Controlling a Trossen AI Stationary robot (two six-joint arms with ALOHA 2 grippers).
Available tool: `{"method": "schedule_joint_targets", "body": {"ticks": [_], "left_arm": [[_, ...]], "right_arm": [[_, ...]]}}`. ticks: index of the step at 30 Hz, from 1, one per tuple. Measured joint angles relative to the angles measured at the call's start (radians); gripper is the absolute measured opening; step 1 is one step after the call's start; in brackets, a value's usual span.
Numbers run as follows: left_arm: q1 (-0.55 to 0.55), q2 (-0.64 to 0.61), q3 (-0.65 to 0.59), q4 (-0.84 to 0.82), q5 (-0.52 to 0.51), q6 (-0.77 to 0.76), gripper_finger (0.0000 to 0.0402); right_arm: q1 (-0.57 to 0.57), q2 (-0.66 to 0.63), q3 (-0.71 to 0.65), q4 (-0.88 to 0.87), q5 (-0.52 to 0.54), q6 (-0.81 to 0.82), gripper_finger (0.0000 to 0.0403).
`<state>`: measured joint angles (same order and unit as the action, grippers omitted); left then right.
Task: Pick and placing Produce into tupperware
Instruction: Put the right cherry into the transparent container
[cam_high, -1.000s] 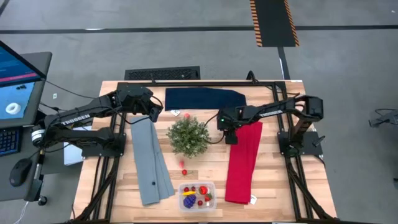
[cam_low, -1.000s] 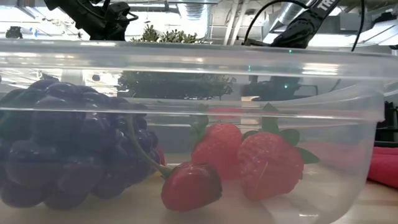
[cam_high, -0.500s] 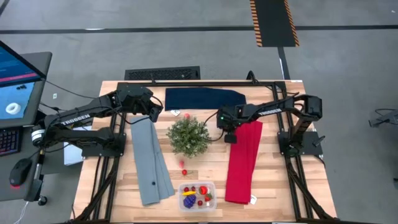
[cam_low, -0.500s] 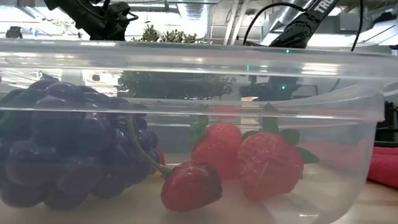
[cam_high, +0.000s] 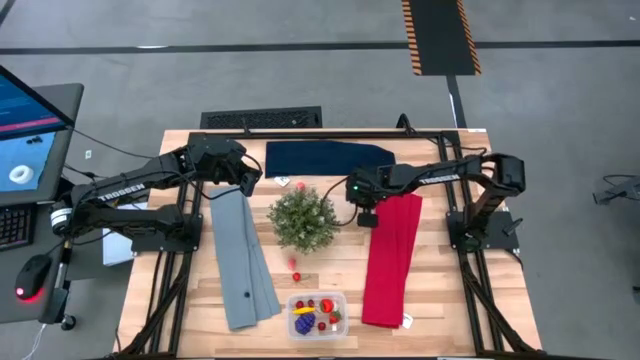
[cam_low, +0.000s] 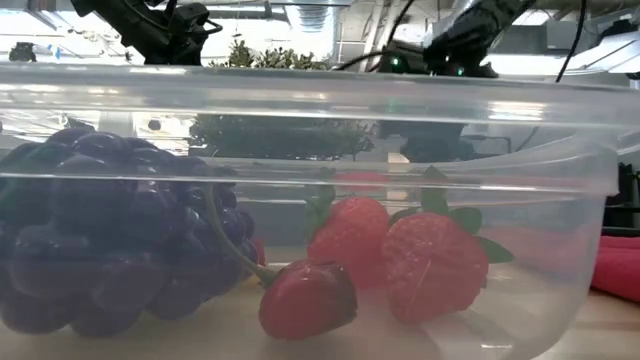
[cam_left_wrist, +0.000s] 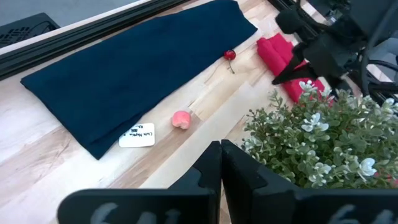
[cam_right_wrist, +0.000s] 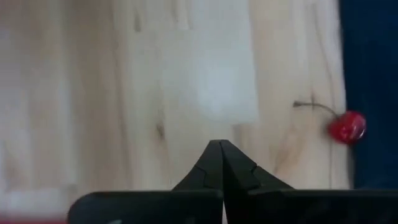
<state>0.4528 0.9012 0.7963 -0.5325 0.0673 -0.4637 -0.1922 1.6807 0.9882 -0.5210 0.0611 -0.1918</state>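
The clear tupperware (cam_high: 317, 313) stands near the table's front edge and holds a purple grape cluster (cam_low: 100, 240), strawberries (cam_low: 430, 265) and a yellow piece. Two small red berries (cam_high: 295, 268) lie on the wood between it and the green plant (cam_high: 303, 218). A pink piece (cam_left_wrist: 181, 119) and a red cherry (cam_right_wrist: 347, 126) lie by the near edge of the blue cloth (cam_left_wrist: 137, 68). My right gripper (cam_right_wrist: 221, 149) hovers over bare wood beside the cherry, shut and holding nothing. My left gripper (cam_left_wrist: 221, 152) waits shut at the plant's far left.
A grey cloth (cam_high: 243, 255) lies left of the plant and a red cloth (cam_high: 390, 260) right of it, under my right arm. The blue cloth runs along the far side. Bare wood shows between plant and tupperware.
My right gripper has risen a little above the table beside the plant. Nothing on the table or in the tupperware has moved.
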Motion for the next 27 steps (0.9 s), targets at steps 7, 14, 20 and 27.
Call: {"method": "schedule_joint_targets", "body": {"ticks": [7, 14, 20, 27], "left_arm": [[0.000, 0.000, 0.000, -0.001, 0.000, 0.000, 0.0000], [0.000, 0.000, 0.000, -0.001, 0.000, 0.000, 0.0000], [0.000, 0.000, 0.000, 0.000, 0.000, 0.000, 0.0000], [0.000, 0.000, 0.000, 0.000, 0.000, 0.000, 0.0000]], "right_arm": [[0.074, -0.048, 0.064, -0.073, 0.043, 0.059, 0.0011], [0.134, -0.121, 0.129, -0.172, 0.127, 0.110, 0.0011], [0.207, -0.231, 0.147, -0.176, 0.165, 0.176, 0.0011], [0.213, -0.250, 0.147, -0.184, 0.134, 0.262, 0.0017]]}}
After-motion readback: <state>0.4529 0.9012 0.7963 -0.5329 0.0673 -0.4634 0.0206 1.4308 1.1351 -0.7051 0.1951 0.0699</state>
